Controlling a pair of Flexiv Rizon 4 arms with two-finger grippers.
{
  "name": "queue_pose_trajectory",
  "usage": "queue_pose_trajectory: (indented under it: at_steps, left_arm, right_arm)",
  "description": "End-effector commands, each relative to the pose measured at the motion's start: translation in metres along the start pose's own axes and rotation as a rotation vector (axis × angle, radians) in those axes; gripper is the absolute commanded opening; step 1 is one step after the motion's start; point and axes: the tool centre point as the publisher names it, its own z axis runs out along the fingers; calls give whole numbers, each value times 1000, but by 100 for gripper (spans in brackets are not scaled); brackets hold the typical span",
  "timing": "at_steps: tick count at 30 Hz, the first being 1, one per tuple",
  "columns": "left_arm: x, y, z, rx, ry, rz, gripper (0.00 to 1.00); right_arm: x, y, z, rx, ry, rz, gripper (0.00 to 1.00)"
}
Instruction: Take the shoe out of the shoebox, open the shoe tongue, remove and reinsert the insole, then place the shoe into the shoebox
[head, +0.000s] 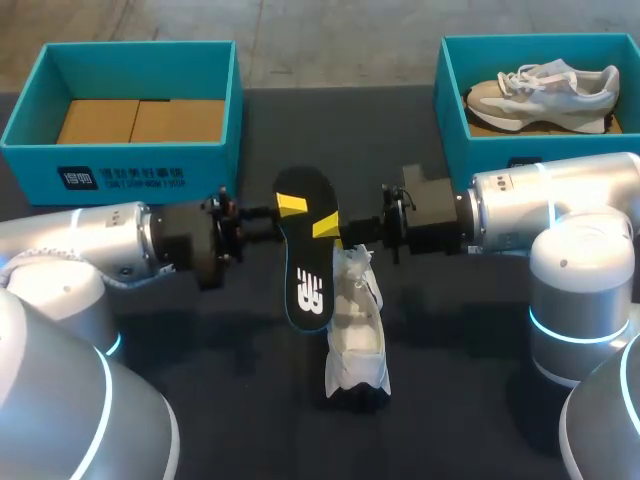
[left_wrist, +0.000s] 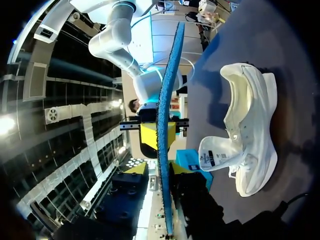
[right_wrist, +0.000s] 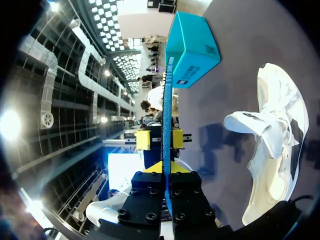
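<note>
While clear of the white shoe (head: 357, 335), insole (head: 305, 250) aloft, left claw (head: 291, 205) and right claw (head: 326, 228) both clenched on it.

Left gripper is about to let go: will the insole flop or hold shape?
Likely fairly stiff: edge-on in the left wrist view the insole runs nearly straight beyond the grip. Its long free end has no support, so expect slight droop. It looks thin and light; the right gripper alone, pinching one edge, might let it pivot.
</note>
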Motion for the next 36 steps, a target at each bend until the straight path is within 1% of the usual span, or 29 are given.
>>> queue_pose_trajectory:
  at_steps: [1,4,6,14,20,25,28,29,36]
  left_arm:
    - [-1,1,3,-3,1,3,19]
    - [-1,2,4,-2,2,4,16]
    - [-1,2,4,-2,2,3,12]
    - [0,3,5,-3,8,2,12]
    - [3,3,6,-3,17,6,14]
    - [4,2,7,0,22,9,13]
    - [5,2,8,3,24,9,9]
    - [6,2,8,2,25,8,0]
    - [6,3,8,-1,30,12,0]
  right_arm:
    - [0,-1,1,-3,0,0,0]
    - [0,-1,1,-3,0,0,0]
    - [0,-1,1,-3,0,0,0]
    - [0,-1,1,-3,0,0,0]
    - [0,-1,1,-3,0,0,0]
    - [0,-1,1,-3,0,0,0]
    - [0,-1,1,-3,0,0,0]
    - [0,-1,1,-3,0,0,0]
    - [0,-1,1,-3,0,0,0]
